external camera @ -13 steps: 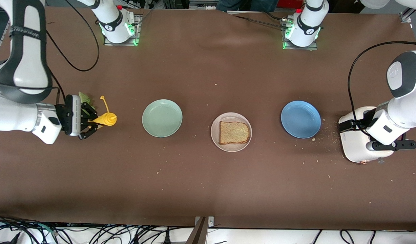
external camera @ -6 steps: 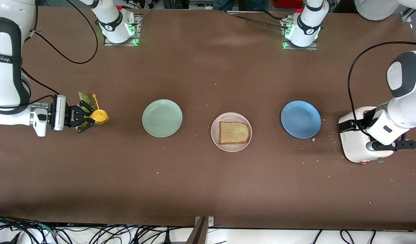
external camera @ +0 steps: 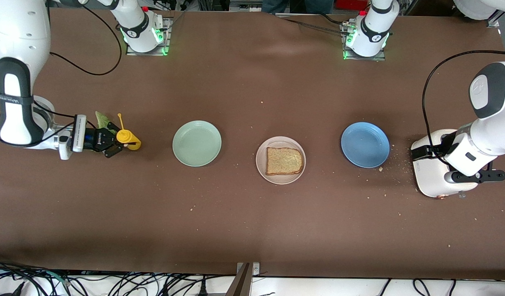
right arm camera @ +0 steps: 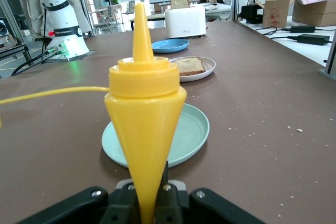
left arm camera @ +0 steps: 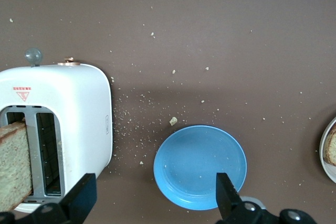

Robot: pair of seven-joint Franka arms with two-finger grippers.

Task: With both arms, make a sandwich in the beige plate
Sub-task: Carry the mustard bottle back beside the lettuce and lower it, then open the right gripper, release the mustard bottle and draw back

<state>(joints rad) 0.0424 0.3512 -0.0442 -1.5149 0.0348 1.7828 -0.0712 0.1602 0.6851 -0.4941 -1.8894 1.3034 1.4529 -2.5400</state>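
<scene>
The right gripper [external camera: 112,144], closed on the yellow bottle [external camera: 127,139], is lowering it upright at 9 o'clock from the beige plate [external camera: 281,179]; toast [external camera: 284,160] waits there; left gripper [left arm camera: 152,198] hangs wide over the toaster [external camera: 431,172]; letting go of the bottle seems next.

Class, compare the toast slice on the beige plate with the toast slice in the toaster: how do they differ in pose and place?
The toast slice on the beige plate lies flat, its whole face showing; the toast slice in the toaster stands on edge in a slot, partly sunk. The first rests on the beige plate mid-table; the second sits in the white toaster at the left arm's end. Both are brown, speckled, dark-crusted.
</scene>
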